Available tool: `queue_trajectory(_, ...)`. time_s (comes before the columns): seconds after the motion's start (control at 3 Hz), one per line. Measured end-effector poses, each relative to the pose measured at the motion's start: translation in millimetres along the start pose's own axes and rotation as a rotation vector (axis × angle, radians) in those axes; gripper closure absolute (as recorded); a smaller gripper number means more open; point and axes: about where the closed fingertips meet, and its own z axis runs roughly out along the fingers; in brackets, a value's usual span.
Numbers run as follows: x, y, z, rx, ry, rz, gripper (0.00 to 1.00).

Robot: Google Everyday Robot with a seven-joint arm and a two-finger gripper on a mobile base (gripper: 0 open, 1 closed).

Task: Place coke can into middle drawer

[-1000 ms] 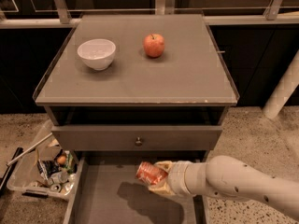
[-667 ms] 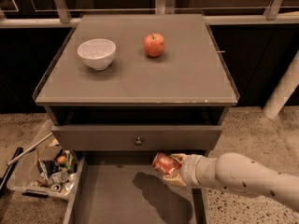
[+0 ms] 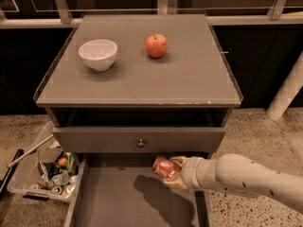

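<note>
One end effector (image 3: 174,173) pinching coke can (image 3: 164,167) over middle drawer (image 3: 113,203); drawer's near end cut off.

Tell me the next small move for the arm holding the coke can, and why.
Probably lower the tool straight down: it grips the coke can, tilted, above the open middle drawer, and its shadow on the drawer's floor suggests a gap.

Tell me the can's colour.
Red can, camera view; the gripper holds it over the open drawer.
</note>
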Motion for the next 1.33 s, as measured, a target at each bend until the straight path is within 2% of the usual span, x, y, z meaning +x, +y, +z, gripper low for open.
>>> queue_trajectory(0.33,9,3,30,-0.06,-0.025,-0.037,1.0)
queue_trajectory(1.0,61,5,99,-0.135,-0.115,-0.092,1.0)
queue_trajectory(1.33,80,14,114,-0.177,-0.119,-0.125,1.0)
